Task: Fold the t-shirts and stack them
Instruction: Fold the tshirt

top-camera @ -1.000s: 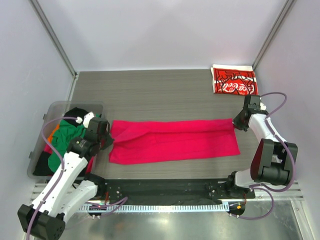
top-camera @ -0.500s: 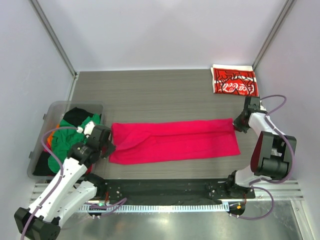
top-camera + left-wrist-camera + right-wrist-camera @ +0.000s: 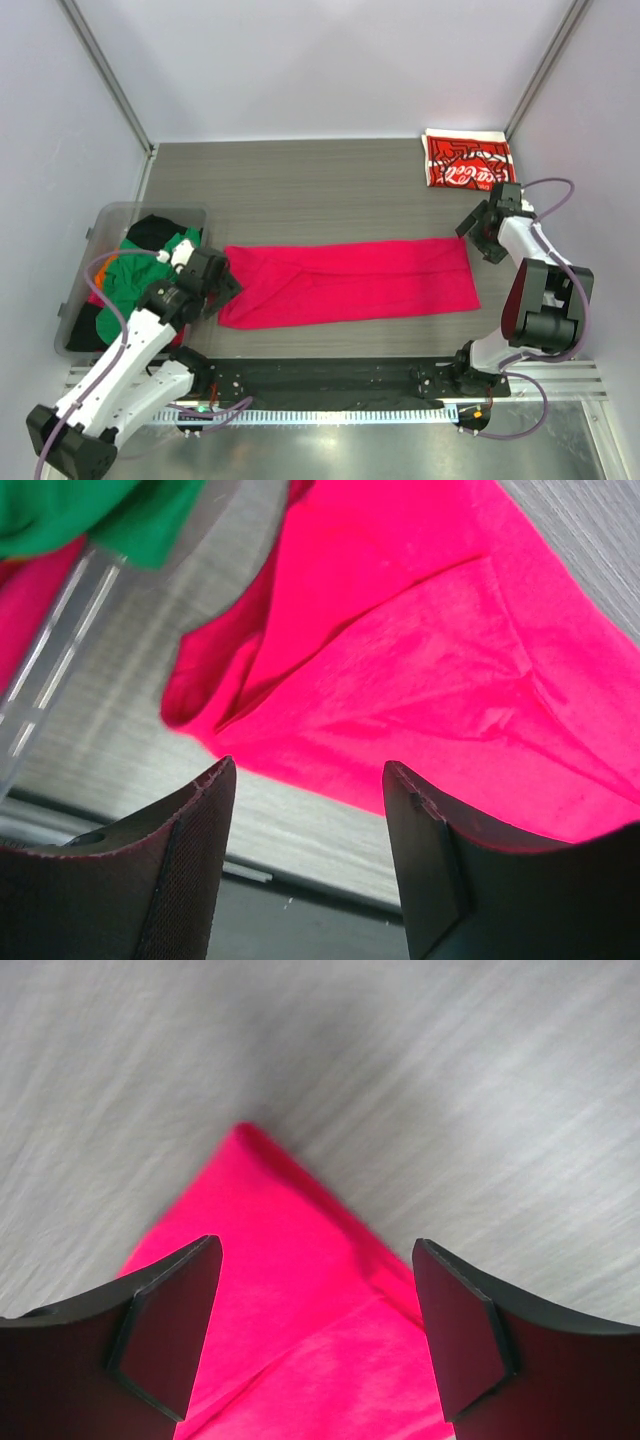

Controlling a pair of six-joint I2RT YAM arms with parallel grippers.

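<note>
The plain crimson-pink t-shirt (image 3: pixel 350 280) lies flat on the table as a long folded strip. My left gripper (image 3: pixel 225 283) stands open at the strip's left end, holding nothing. In the left wrist view its fingertips (image 3: pixel 212 790) hover just off the rumpled pink edge (image 3: pixel 420 660). My right gripper (image 3: pixel 470 228) is open over the strip's far right corner. That corner (image 3: pixel 300 1340) lies loose between the spread fingers (image 3: pixel 170 1310). The red Coca-Cola t-shirt (image 3: pixel 468 160) sits folded at the back right.
A clear plastic bin (image 3: pixel 100 215) at the left holds green (image 3: pixel 125 275), black and orange t-shirts; its wall (image 3: pixel 60 670) is close beside my left gripper. A black rail (image 3: pixel 320 375) runs along the near edge. Enclosure walls close in on three sides.
Both grippers have opened and let go of the pink shirt's ends, which now rest on the table. The right gripper has moved slightly.
</note>
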